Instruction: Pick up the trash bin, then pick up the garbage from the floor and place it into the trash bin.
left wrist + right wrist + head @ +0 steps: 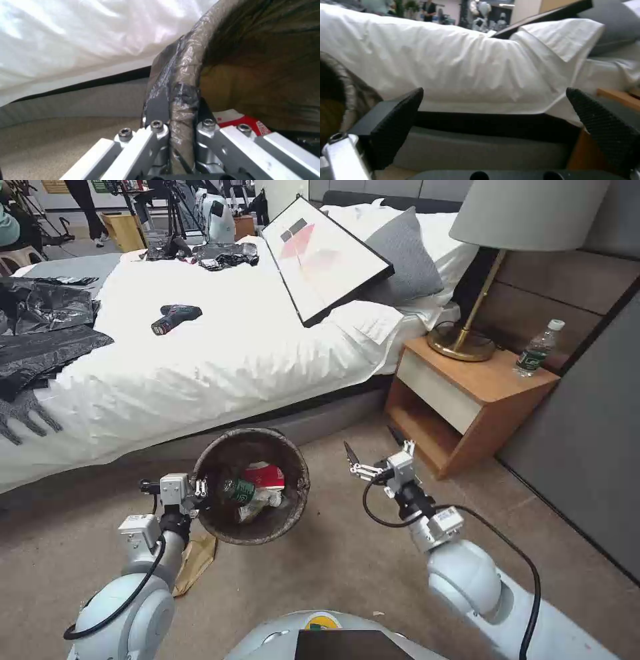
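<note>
The bed (220,360) fills the far side of the scene, its white sheet hanging toward the carpeted floor (347,560), with a wooden nightstand (467,400) to the robot's right. In front of the bed the trash bin (293,493) is held off the floor by the left claw (200,490), which is clamped on the bag-lined rim, one finger inside and one outside, as the left wrist view shows (180,130). The bin tips so its mouth faces up toward the head camera, and a green-labelled bottle (239,491) and a red-and-white wrapper (267,475) already lie inside. The right claw (377,457) hangs just beside the bin's right side, fingers spread wide and empty. A crumpled brown paper bag (195,560) lies on the floor beneath the bin and against the left forearm. That looks like the piece to fetch. To do it well, the left arm should probably keep the rim pinch firm and the bin level enough that nothing spills, and move the bin aside so the right claw can reach down. The bag is flat and limp, so pinching a raised fold should work better than pressing at it.
</note>
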Robot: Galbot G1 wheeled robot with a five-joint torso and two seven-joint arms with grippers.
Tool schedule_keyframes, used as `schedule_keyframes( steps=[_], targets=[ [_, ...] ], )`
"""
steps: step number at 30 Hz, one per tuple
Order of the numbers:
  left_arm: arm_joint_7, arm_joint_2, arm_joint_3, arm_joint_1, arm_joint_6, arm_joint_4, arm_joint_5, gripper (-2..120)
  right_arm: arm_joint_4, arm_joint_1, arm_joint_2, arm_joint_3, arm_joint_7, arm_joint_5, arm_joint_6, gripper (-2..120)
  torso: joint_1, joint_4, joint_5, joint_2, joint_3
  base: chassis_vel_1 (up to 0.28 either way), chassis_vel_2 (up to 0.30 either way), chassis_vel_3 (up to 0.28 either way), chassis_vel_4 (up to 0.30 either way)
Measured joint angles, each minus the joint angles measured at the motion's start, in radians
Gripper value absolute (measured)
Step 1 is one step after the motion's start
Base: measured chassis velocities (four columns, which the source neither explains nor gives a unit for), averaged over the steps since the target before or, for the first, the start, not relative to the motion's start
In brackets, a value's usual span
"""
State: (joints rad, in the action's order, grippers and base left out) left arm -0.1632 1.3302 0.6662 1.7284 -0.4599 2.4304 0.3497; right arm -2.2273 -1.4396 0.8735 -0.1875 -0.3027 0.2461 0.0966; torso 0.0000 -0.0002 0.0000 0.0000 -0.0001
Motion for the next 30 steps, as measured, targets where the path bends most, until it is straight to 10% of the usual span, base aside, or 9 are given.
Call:
schedule_keyframes(
  steps=[14,30],
  targets=[
    [0.008,0.001,0.001,0.008,0.000,0.002,-0.005,3,0.002,-0.170,0.273,-0.180,0.096,-0.171,0.062,100,0.000,0.0001,-0.0002,0.000,0.000,0.000,0.000,0.000,0.000],
    [0.040,0.006,0.004,0.013,-0.005,0.005,-0.034,3,0.009,-0.175,0.304,-0.191,0.108,-0.176,0.071,100,0.000,0.0003,0.0000,0.000,0.000,0.000,0.000,0.000,0.000]
  ],
)
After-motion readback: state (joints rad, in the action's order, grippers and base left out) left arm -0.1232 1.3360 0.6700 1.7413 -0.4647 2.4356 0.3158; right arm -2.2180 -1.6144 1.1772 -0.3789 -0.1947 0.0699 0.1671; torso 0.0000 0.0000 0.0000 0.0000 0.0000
